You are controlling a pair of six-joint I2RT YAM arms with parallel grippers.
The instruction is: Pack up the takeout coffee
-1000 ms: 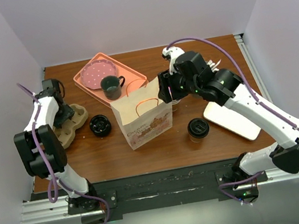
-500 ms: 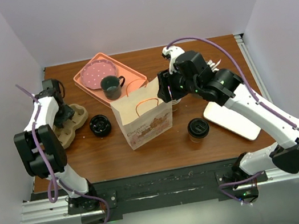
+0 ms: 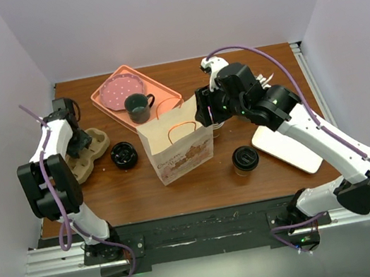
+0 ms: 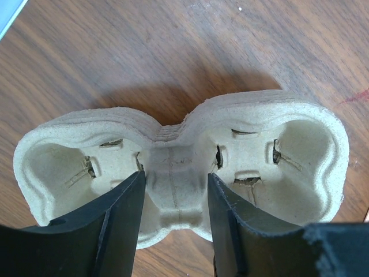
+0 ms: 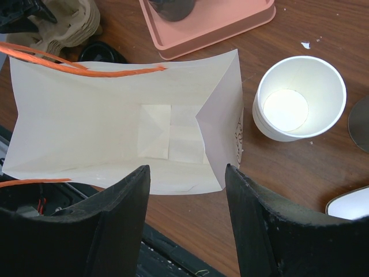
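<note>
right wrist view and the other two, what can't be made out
Right wrist view: green mug cut off by the top edge; one takeout coffee mostly behind the paper bag.
Top view: white paper cups largely hidden under the right arm.
Left wrist view: cup carrier's near rim behind the left gripper.

A salmon-pink rectangular tray point(image 3: 156, 87) at 11 o'clock carries a pink dotted plate point(image 3: 118, 91) and a dark green handled mug point(image 3: 138, 107). A flat white rectangular board point(image 3: 291, 150) lies at 4 o'clock.
</note>
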